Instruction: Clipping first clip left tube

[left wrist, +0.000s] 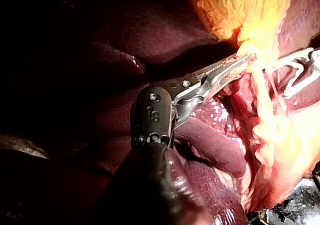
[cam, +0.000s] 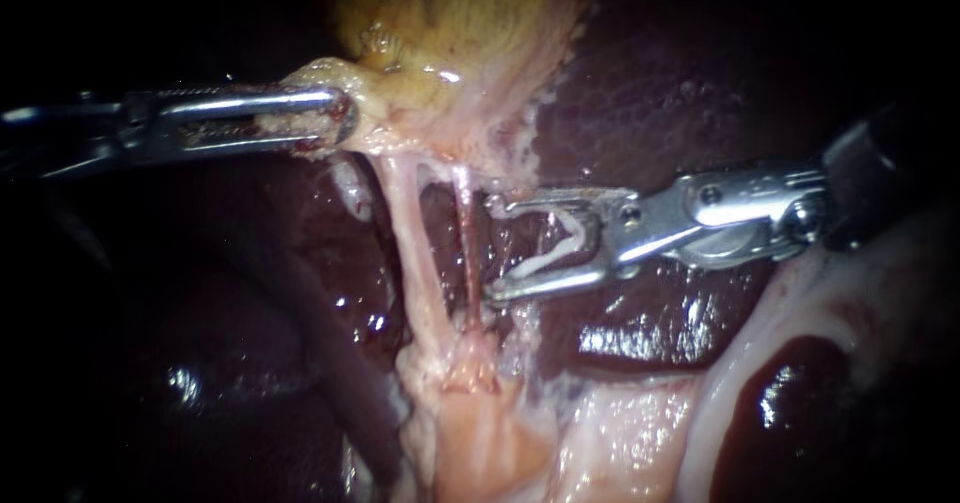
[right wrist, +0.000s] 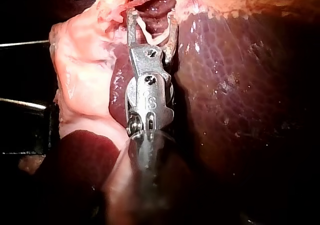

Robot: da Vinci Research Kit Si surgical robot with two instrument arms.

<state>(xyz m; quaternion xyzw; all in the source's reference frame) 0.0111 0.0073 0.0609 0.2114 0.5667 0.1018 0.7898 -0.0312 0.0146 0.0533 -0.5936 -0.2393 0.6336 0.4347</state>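
Jaws wide on 1 clip [cam: 572, 235], right instrument [cam: 494, 248] should advance toward 9 o'clock to straddle left tube [cam: 412, 263] squarely

Pale left tube [cam: 408, 253] stretched upright, the open white clip [cam: 566, 241] near it

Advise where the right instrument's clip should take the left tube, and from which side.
Take the left tube at its bare mid-span, where it runs taut between the gallbladder and the pale tissue below. Come from the right, with the right instrument carrying its clip crosswise over it. The thinner right tube lies between, so probably pass in front of it.
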